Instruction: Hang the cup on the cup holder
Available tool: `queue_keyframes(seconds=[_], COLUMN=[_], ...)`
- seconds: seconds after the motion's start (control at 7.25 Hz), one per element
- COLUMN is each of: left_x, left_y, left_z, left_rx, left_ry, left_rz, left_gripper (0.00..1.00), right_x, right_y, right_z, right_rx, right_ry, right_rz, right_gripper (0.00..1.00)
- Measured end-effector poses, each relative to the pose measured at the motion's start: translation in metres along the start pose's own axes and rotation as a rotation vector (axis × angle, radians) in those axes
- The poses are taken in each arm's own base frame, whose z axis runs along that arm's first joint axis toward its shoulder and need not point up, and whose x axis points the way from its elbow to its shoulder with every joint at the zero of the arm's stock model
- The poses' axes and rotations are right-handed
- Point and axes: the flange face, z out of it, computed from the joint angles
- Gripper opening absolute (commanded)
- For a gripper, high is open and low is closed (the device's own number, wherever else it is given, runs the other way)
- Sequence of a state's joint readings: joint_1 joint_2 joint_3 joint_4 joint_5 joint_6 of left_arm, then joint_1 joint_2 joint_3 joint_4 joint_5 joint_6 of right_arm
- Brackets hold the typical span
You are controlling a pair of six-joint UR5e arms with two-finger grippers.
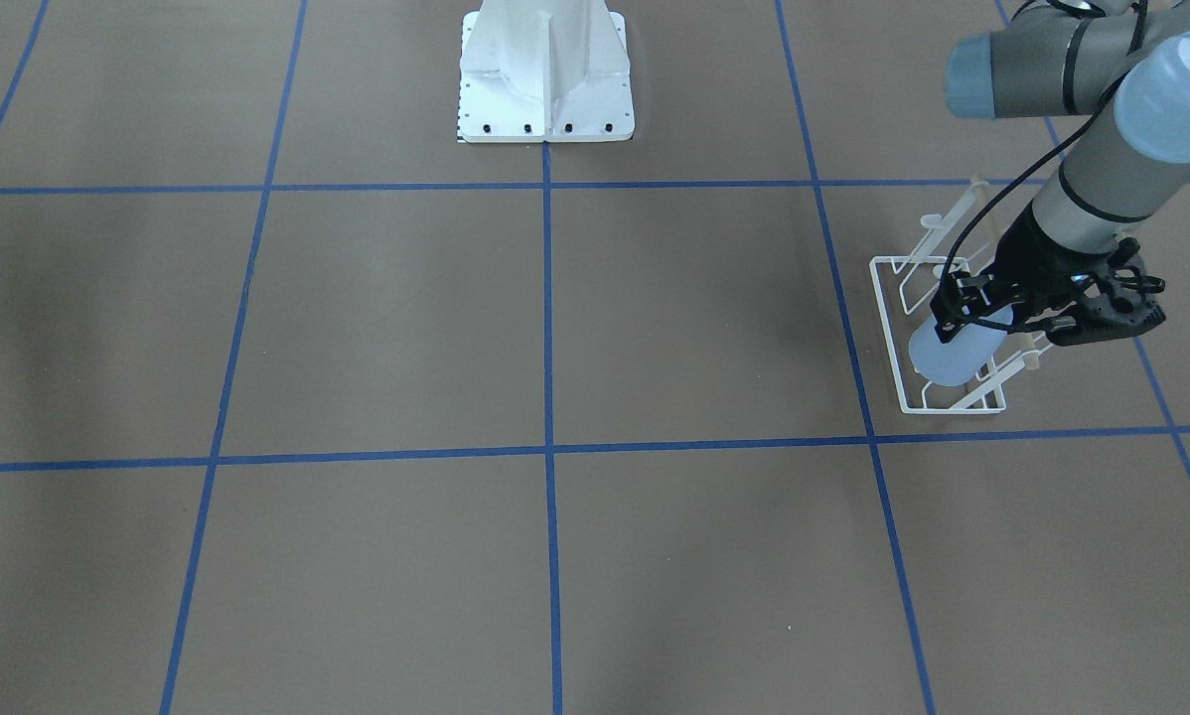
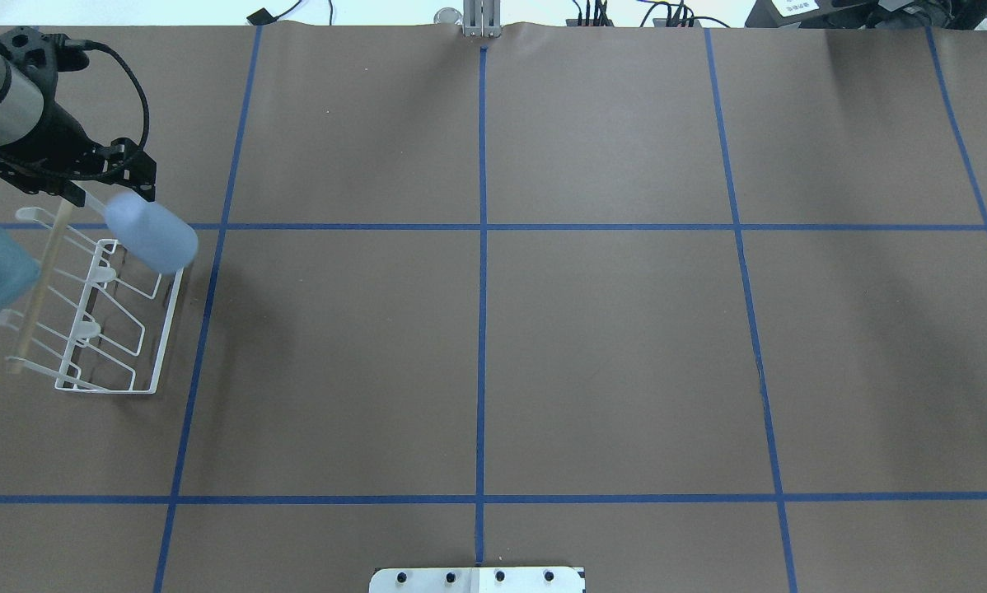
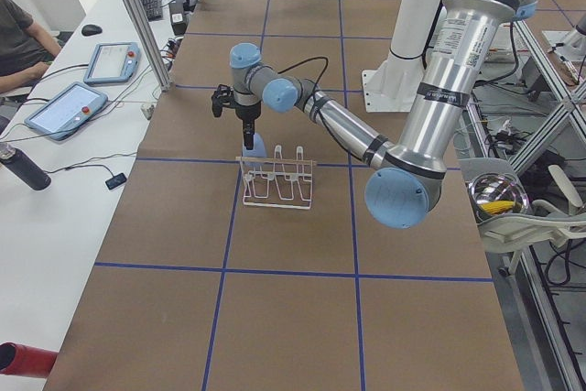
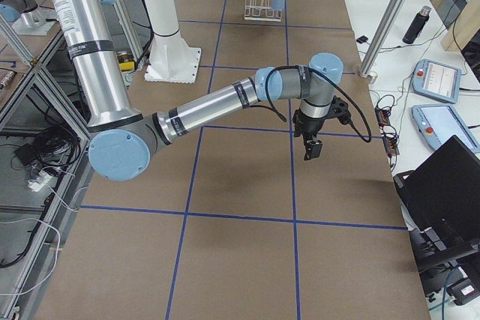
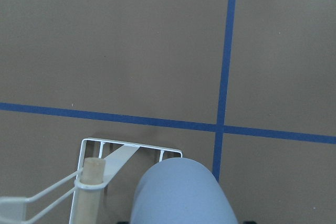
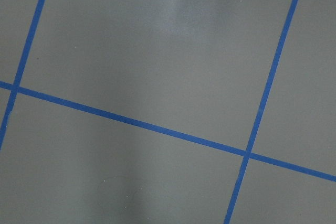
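My left gripper is opening on the rim end of the light blue cup. It is letting go of the cup, tilted, closed base outward, over the far end of the white wire cup holder. The front view shows the same release, with the cup over the rack. The left wrist view shows the cup beside the rack's wooden rod. I cannot tell whether a prong is inside the cup. My right gripper shows only in the right side view, far from the rack; I cannot tell its state.
Brown table surface with a grid of blue tape lines. The robot's white base plate stands at mid table edge. Tablets and a dark bottle lie on the side bench, off the work surface.
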State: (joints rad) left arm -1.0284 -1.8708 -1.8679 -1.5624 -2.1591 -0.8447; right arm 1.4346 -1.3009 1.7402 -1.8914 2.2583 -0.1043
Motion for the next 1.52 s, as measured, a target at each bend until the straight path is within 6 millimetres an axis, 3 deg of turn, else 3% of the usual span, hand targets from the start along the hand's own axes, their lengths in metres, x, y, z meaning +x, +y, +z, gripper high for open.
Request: queue_keyframes(seconds=[0.28,0.41,0.83,1.24,1.38,1.52], left_x=[0.006,-0.013,-0.121,-0.23,-0.26,-0.274], left_y=[0.013,0.02,0.029,0.014,0.009,0.007], left_z=[-0.036,-0.046,-0.057,-0.059,-0.057,-0.056], left_rx=[0.053,0.068,0.072,0.026,0.004,-0.008], left_ry=[0.041,0.036,-0.052,-0.057,-0.018,0.007], left_rz=[0.05,0.097,0.274,0.309,0.324,0.332], left_gripper=[0.98,0.98,0.98,0.98,0.98,0.98], right_x=[0.0,0.0,0.004,0.011,0.013,0.014], right_y=[0.001,0.001,0.009,0.024,0.027,0.031], right_z=[0.0,0.0,0.006,0.012,0.011,0.011], right_rx=[0.002,0.003,-0.003,-0.008,-0.008,-0.006], right_ry=[-0.001,0.0,-0.007,-0.012,-0.012,-0.011], right_rz=[-0.002,-0.003,0.004,0.017,0.021,0.023], right_gripper=[1.0,1.0,1.0,1.0,1.0,1.0])
